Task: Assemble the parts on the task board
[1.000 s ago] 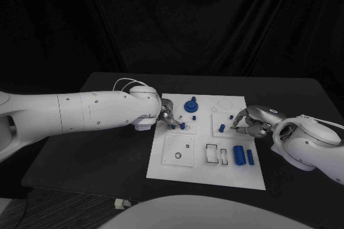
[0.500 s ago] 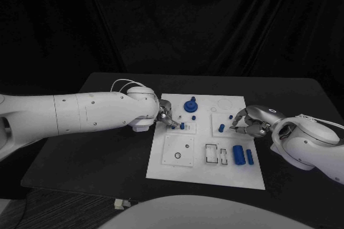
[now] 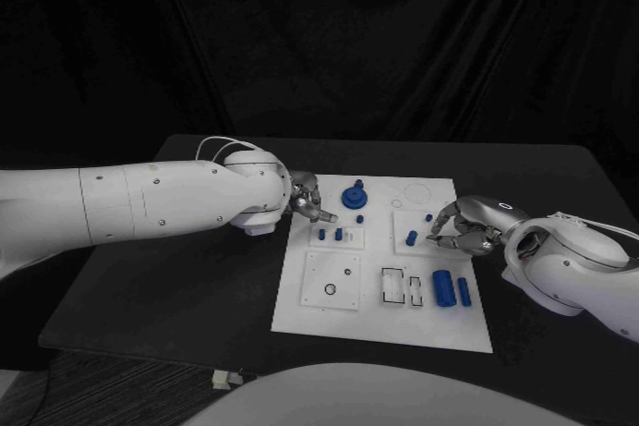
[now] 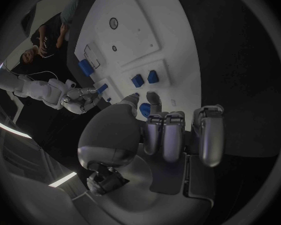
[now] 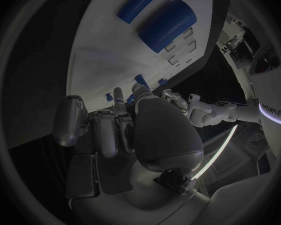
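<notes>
Head view: the board (image 3: 379,310) lies mid-tabletop (image 3: 174,287). The left hand (image 3: 307,202) hovers at its far left edge, fingers curled in. I cannot tell whether it holds anything. The right hand (image 3: 452,232) sits over the right side of the board, holding nothing.

On the board I count:
- one knob (image 3: 355,197) at the far side
- three short studs (image 3: 340,233) just beside the left hand
- one pin (image 3: 413,238) left of the right hand
- two cylinders (image 3: 452,290) at the near right, with what may be a third slim piece left of them

The step in hand looks like seating a peg. It would go best with the peg kept upright and centred over its hole before pressing, and let go only once it stands alone.

Left wrist view: the left hand (image 4: 172,135) shows fingers bent close together over the board's edge. Two studs (image 4: 145,78) lie just beyond the tips, and something blue shows between them. Farther off, the right hand (image 4: 84,99) is beside a peg (image 4: 102,88).

Right wrist view: the right hand (image 5: 147,130) has its fingers folded inward. The two cylinders (image 5: 168,22) lie side by side, and three small blue pieces show by the fingertips.
</notes>
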Robot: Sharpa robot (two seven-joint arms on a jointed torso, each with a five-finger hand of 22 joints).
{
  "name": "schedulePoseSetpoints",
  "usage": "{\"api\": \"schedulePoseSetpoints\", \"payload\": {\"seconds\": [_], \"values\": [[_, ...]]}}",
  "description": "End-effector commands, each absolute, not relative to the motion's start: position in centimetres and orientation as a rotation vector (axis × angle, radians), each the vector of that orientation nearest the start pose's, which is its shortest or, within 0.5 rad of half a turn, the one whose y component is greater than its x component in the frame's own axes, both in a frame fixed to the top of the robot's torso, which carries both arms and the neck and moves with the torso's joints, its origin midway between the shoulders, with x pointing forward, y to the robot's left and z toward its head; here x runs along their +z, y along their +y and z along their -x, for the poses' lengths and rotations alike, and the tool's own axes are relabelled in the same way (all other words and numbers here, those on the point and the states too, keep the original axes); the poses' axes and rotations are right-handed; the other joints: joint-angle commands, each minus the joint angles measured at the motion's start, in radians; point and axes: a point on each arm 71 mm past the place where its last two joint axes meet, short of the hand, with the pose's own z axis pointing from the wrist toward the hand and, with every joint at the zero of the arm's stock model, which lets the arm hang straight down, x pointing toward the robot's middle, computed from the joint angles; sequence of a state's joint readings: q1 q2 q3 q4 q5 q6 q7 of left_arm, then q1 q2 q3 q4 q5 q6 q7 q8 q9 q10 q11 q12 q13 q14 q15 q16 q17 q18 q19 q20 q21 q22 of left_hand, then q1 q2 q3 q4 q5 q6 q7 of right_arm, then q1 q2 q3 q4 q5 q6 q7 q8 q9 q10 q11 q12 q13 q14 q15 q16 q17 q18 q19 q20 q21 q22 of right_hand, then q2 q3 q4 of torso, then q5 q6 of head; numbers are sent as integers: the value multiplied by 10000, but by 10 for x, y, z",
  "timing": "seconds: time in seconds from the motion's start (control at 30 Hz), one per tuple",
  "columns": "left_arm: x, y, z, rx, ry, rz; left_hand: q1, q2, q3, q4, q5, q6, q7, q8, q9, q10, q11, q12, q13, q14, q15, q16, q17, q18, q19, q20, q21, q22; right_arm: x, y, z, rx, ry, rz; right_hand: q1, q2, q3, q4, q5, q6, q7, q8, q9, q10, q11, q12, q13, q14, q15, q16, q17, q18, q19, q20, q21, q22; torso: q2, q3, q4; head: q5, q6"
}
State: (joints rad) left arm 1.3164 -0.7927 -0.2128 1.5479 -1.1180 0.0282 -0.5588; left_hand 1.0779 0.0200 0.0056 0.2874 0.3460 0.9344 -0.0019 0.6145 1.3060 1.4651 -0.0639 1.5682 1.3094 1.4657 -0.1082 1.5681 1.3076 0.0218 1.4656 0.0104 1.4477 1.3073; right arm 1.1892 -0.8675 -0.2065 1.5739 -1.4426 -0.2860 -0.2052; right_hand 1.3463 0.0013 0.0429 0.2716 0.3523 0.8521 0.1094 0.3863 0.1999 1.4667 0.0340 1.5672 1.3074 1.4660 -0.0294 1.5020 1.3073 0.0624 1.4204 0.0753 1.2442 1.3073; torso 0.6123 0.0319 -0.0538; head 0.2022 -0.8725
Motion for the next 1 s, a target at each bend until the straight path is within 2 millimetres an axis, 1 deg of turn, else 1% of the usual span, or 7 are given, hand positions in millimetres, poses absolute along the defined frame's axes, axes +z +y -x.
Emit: {"api": "schedulePoseSetpoints", "payload": {"seconds": [0.03, 0.53, 0.63, 0.73, 0.8, 0.9, 1.0], "values": [[-215, 195, -474, -3427, 22514, 827, 603, -31, 71, -132, 457, 132, -60, 197, 152, 1057, -88, 26, 2614, 1051, -76, 27, 2632, 59, 526, -102, 20, 2270, -251, -206, -447, 5328, 19084, 1602, 107, -4, 40, -19, 32, 23, 12, -34, -12, 962, -18, -29, 2541, 700, -53, -51, 1538, 162, -87, -5, -59, 1536, -5, 1, -5, 10, -2], [-166, 189, -492, -5850, 20363, 38, 2348, -61, 548, -290, 780, -708, 164, -964, -399, 1000, 141, -62, 2546, 1051, 121, 27, 2632, 151, 209, 1, -469, 2136, -240, -203, -444, 6287, 17737, 1568, 92, -8, 44, 34, 77, 171, -23, 40, 17, 1041, -44, 35, 2633, 755, -69, 55, 1695, 109, 35, -14, 155, 1612, -1, 7, -16, 33, -2], [-157, 180, -496, -7269, 19173, -857, 3583, -163, 1134, -328, 86, -1401, 837, -2200, -1675, -1581, 780, -2952, 593, -200, 716, -1530, 1420, 437, -1207, 374, -2311, 1621, -231, -203, -440, 6862, 16755, 1607, -3, -54, 0, 136, 85, 338, -87, 111, 41, 1041, -101, 36, 2634, 835, -122, 198, 1898, 30, 234, -55, 505, 1736, 0, 6, 5, -22, -2], [-150, 169, -496, -8202, 17667, -2806, 4656, -622, 2234, -189, -2453, -2270, 1534, -3979, -3692, -6279, 1392, -9033, -3474, -2891, 1167, -4145, -567, 436, -2262, 764, -3210, 1339, -221, -204, -433, 7491, 15572, 1685, -157, -104, -63, 176, 78, 495, -154, 163, 56, 1041, -168, 36, 2634, 944, -185, 425, 2231, -76, 486, -117, 972, 1898, 3, 10, -7, -61, -2], [-149, 164, -495, -8270, 16698, -4286, 4680, -1247, 2873, -140, -2886, -2798, 1294, -4923, -4923, -7667, 1858, -10960, -4862, -3106, 1604, -4464, -1021, 466, -2626, 895, -3503, 1224, -214, -205, -429, 7830, 14872, 1754, -235, -110, -86, 185, 73, 542, -173, 170, 56, 1041, -186, 36, 2634, 985, -203, 525, 2381, -124, 591, -140, 1178, 1969, 4, 10, -14, -80, -2], [-153, 159, -492, -8105, 15764, -5992, 3939, -2002, 3239, -837, -2926, -2591, -249, -5520, -6435, -8555, 893, -12463, -6613, -1097, 678, -3261, -556, 709, -1445, 633, -2697, 1328, -207, -207, -423, 8171, 14146, 1852, -295, -147, -113, 182, 65, 553, -185, 155, 46, 1041, -200, 36, 2634, 1028, -218, 635, 2551, -207, 760, -160, 1537, 2087, 6, 14, -18, -98, -2], [-164, 152, -490, -8095, 15436, -7331, 3282, -2336, 3917, -1466, -2959, -2038, -417, -5536, -7623, -8338, 819, -13177, -8002, -608, 592, -3179, -710, 648, -898, 451, -2467, 1332, -201, -210, -416, 8385, 13586, 1894, -339, -173, -129, 177, 62, 519, -184, 115, 26, 1041, -205, 36, 2634, 1038, -224, 660, 2590, -251, 850, -173, 1728, 2149, 36, 16, -36, -107, -2]]}}
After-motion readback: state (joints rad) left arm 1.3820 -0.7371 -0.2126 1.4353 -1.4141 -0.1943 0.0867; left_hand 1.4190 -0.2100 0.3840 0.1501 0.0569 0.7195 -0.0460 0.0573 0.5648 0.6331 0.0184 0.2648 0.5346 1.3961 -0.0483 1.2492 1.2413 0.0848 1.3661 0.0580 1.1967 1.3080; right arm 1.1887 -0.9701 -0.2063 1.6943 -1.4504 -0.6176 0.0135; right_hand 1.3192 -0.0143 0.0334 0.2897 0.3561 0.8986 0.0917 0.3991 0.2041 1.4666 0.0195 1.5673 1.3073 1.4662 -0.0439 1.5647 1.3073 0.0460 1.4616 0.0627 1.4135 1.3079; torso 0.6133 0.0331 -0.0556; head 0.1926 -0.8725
